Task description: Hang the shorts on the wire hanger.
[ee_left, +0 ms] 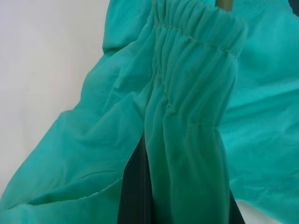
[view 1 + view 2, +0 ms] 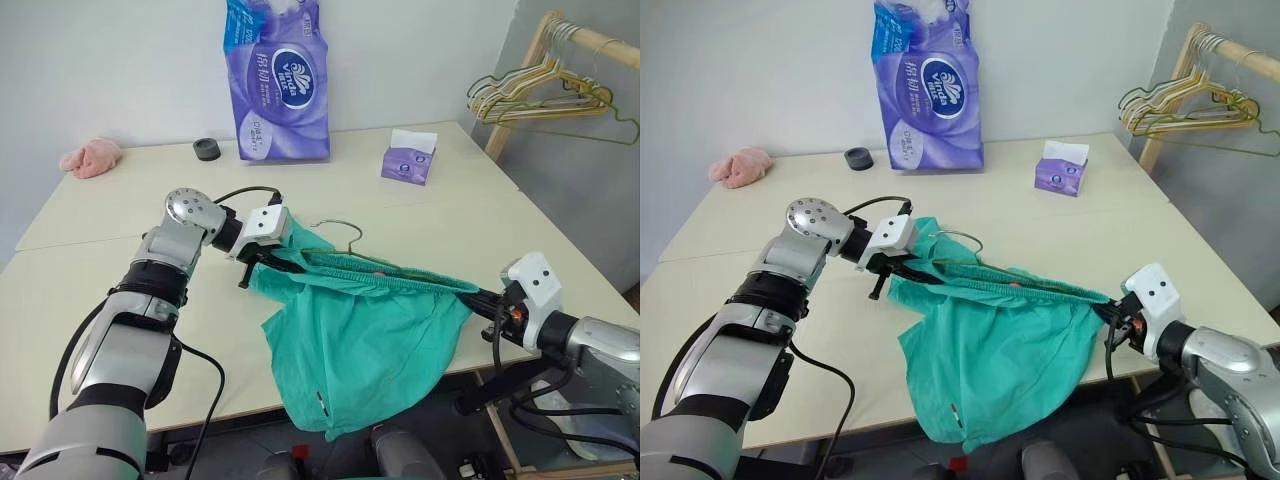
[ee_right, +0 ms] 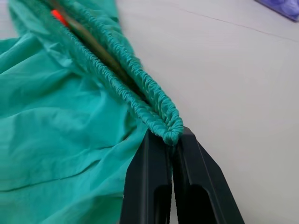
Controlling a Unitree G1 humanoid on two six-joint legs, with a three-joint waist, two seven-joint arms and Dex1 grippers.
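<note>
Shorts stretched by the waistband between the two grippers above the near edge of the counter, legs drooping over that edge. The left gripper has its fingers closed on one end of the gathered waistband; the right gripper, near the counter's right corner, has its fingers clamped on the other end, as the right wrist view shows, with the elastic bunched just at the fingertips. The wire hanger lies inside the waist opening: its hook rises from the cloth beside the left gripper, and a thin wire run shows along the inside of the waistband in the right wrist view, close to the small orange tag. Judged from this, threading the hanger into the shorts appears largely done; what remains is to settle the waistband evenly on the wire's shoulders, release the cloth, and perhaps lift the whole by its hook. Whether both wire ends sit fully inside the waist cannot be told, since cloth hides them. Surroundings: a purple tissue pack and a small tissue box stand at the far side of the counter, with a black cap and a pink cloth lump to the left, all well apart from the work. A wooden rack carrying several spare hangers stands beyond the right corner. Nothing obstructs the grippers.
</note>
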